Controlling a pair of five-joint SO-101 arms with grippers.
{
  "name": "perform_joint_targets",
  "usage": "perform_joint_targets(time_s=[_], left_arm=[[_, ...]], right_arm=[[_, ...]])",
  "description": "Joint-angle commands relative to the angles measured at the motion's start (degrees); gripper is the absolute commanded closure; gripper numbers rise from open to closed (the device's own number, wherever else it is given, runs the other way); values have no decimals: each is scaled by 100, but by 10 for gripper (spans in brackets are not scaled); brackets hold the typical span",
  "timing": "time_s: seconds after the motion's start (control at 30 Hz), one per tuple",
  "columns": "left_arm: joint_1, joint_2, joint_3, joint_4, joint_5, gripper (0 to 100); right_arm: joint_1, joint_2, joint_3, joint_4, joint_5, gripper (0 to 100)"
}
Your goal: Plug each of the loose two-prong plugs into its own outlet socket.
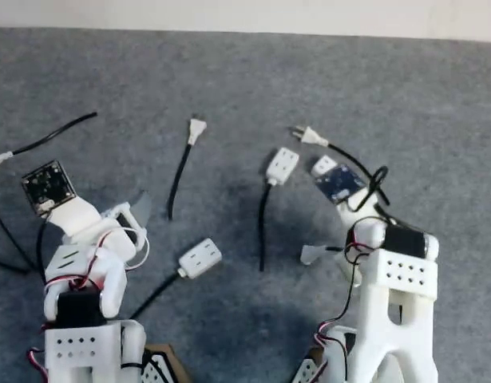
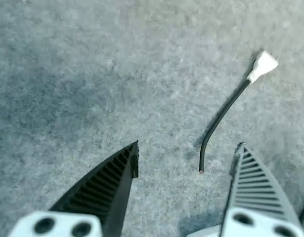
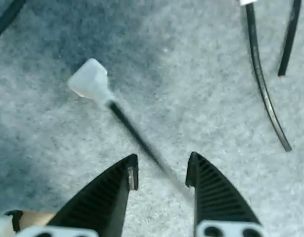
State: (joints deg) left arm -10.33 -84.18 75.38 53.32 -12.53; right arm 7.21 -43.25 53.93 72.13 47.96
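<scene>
Mottled grey felt covers the desk (image 1: 245, 88). The white plastic two-prong plugs (image 1: 197, 129) and white blocky outlet sockets (image 1: 200, 258) each trail a thin black cord (image 1: 178, 179). The white plastic arms (image 1: 397, 279) carry ribbed pincers. The right pincer (image 3: 162, 156) is black. The left pincer (image 2: 187, 144) has one black finger (image 2: 112, 182) and one grey finger (image 2: 255, 182).
</scene>
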Motion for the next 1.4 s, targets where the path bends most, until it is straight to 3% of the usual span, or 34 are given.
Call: perform_joint_targets(time_s=[0.0, 0.23, 0.4, 0.57, 0.8, 0.93, 1.03, 1.27, 1.37], left_arm=[[40, 31, -22, 9, 35, 691], [40, 31, -22, 0, 35, 691], [40, 31, -13, 9, 35, 691], [40, 31, -13, 9, 35, 691], [40, 31, -4, -9, 35, 691], [40, 31, 22, -18, 35, 691], [40, 31, 22, -18, 35, 691], [40, 31, 75, -26, 35, 691], [48, 31, 75, -26, 35, 691]], right_arm=[[-145, 22, -224, 4, 519, 838], [233, 585, 426, -532, 1037, 838], [-347, 1288, 426, -1604, 1398, 838], [-848, 2026, -242, -1622, 2163, 838], [-725, 3292, -936, -1640, 2303, 839], [-673, 3732, -1156, -1613, 2989, 883], [-655, 3846, -1218, -1613, 3174, 998], [-655, 3829, -1235, -1534, 3437, 993], [-637, 3749, -1420, -1015, 3631, 989]])
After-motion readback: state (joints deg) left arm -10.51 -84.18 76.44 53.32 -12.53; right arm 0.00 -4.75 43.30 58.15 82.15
